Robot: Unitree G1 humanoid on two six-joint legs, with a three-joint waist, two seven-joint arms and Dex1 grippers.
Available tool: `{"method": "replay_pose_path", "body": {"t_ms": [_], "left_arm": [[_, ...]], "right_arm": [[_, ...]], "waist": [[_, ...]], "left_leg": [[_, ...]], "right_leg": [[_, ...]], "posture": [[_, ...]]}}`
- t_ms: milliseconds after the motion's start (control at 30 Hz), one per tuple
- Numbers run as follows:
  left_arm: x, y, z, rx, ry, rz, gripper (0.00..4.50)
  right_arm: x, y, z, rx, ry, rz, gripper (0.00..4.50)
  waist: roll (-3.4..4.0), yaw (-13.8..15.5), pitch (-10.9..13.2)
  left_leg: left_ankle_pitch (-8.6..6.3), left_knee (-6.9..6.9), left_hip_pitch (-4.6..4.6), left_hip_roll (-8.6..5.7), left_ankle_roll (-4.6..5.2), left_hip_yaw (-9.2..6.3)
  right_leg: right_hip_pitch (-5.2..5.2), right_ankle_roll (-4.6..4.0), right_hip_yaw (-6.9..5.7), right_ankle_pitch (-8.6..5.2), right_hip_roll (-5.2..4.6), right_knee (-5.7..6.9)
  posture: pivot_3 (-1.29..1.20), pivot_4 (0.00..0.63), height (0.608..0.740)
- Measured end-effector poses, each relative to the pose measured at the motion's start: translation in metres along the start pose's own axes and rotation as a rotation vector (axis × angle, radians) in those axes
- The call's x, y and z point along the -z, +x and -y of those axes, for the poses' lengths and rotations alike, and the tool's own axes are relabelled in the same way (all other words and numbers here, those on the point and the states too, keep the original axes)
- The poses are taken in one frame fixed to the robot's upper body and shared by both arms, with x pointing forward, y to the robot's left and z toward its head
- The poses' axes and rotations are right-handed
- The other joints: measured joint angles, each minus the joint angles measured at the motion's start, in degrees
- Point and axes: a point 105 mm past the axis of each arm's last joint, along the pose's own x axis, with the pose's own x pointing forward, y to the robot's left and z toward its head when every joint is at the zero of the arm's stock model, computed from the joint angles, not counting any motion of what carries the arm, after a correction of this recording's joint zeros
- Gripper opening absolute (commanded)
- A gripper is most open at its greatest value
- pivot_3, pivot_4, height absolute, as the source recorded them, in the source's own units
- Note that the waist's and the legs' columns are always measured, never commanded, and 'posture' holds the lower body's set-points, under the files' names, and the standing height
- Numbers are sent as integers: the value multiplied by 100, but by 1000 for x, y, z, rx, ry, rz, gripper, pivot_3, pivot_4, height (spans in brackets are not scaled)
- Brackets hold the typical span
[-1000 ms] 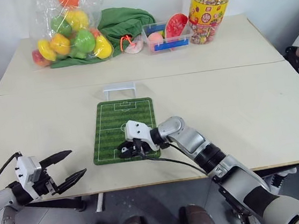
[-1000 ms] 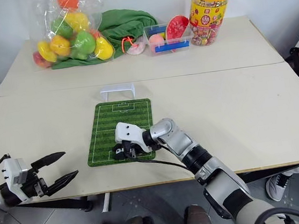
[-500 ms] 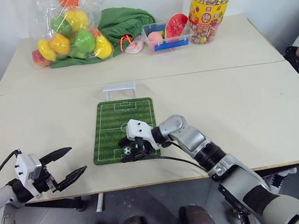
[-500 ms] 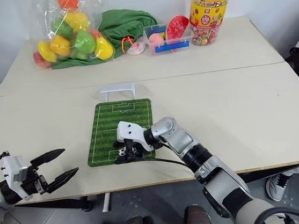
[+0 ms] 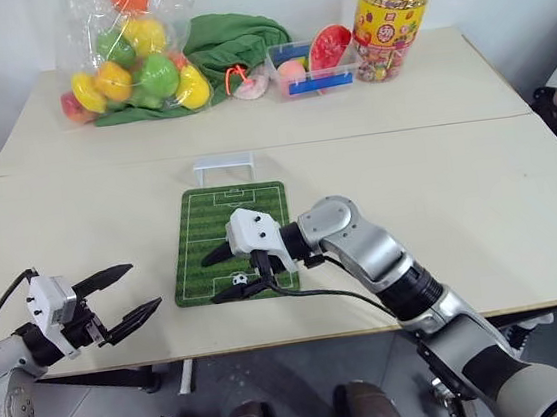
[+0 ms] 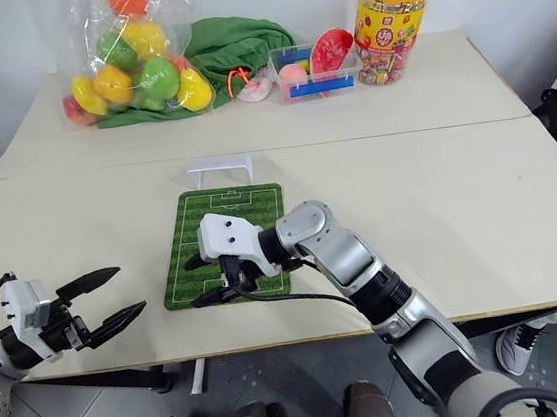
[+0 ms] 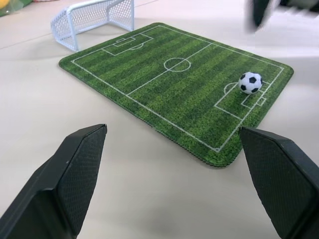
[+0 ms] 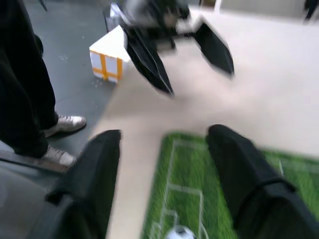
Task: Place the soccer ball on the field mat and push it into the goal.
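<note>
Soccer ball (image 5: 238, 279), a tiny white sphere with black patches, sits free on the flat green field mat (image 5: 206, 237) with its printed grass stripes and white pitch lines, in the penalty box at the mat's near end. It lies just under and between the two black fingers of the right gripper (image 5: 235, 271), which hangs above it with the fingers parted and nothing between them; the ball is let go, not held.

From that gripper, the small white goal (image 5: 222, 167) with thin bars stands straight ahead, past the far short edge of the mat and touching or nearly touching it. The mat's long axis runs from the ball directly toward the goal mouth, so my reading is that the push must travel along that axis, with the fingers brought down behind the ball on the near side.

The left gripper (image 5: 116, 299), fingers spread and empty, hovers beside the near table edge, well apart from the mat; the right one is plainly nearer.

Room is good: the pitch between ball and goal is bare. A skewed nudge could send the ball off a long edge, and the near table edge lies close behind.
</note>
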Motion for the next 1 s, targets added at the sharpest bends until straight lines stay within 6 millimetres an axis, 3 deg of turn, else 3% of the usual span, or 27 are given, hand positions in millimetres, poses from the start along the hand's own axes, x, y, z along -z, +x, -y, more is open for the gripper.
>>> {"method": "replay_pose_path", "body": {"t_ms": [133, 200, 500, 667, 767, 833, 900, 1000], "left_arm": [[1, 0, 0, 4, -9, -3, 4500], [1, 0, 0, 6, -11, -3, 4500], [-4, 3, -1, 16, -36, 22, 4500], [-4, 0, 14, 70, -140, 24, 4500], [-3, -2, 24, 108, -229, 15, 4500], [-8, -1, 24, 112, -224, 27, 4500], [-16, -2, 16, 83, -191, 51, 4500], [-28, -2, 2, 34, -137, 95, 4500]], "right_arm": [[32, -11, -15, 15, 80, -77, 467], [45, -11, -16, 26, 115, -112, 36], [58, -2, 1, 57, 175, -124, 36], [62, 7, 16, 62, 181, -128, 36], [62, 9, 41, 128, 170, -135, 36], [55, -2, 77, 260, 141, -148, 36], [34, -24, 113, 406, 92, -124, 36], [0, -44, 138, 510, 31, -40, 36]], "waist": [[-3, 11, 0], [-2, -1, 1], [-2, -17, 1], [-1, -35, 2], [3, -56, 5], [5, -66, 17], [6, -32, 21], [0, -32, 18]], "left_leg": [[-1, 3, 0, -7, 3, 5], [-1, 3, 0, -6, 2, 9], [-2, -4, 6, 2, 0, 14], [-2, -4, 7, 5, 0, 13], [-1, -4, 8, 8, 0, 15], [-1, 3, 5, 7, -1, 13], [-1, 7, 0, 4, -1, 4], [-1, -11, 3, 1, -2, -3]], "right_leg": [[2, 0, 1, 0, -3, -4], [0, 0, 0, 0, 0, -4], [-1, 0, -2, 0, 1, -4], [-1, 0, 0, 0, 2, -3], [-1, 0, 1, 0, 3, -2], [-2, -2, 3, -1, 3, -2], [-1, -2, 4, -1, 3, -2], [0, -2, 3, -1, 3, -2]], "posture": [[0, 150, 740], [0, 150, 740], [0, 150, 740], [0, 150, 740], [0, 150, 740], [0, 150, 740], [0, 150, 740], [0, 150, 740]]}}
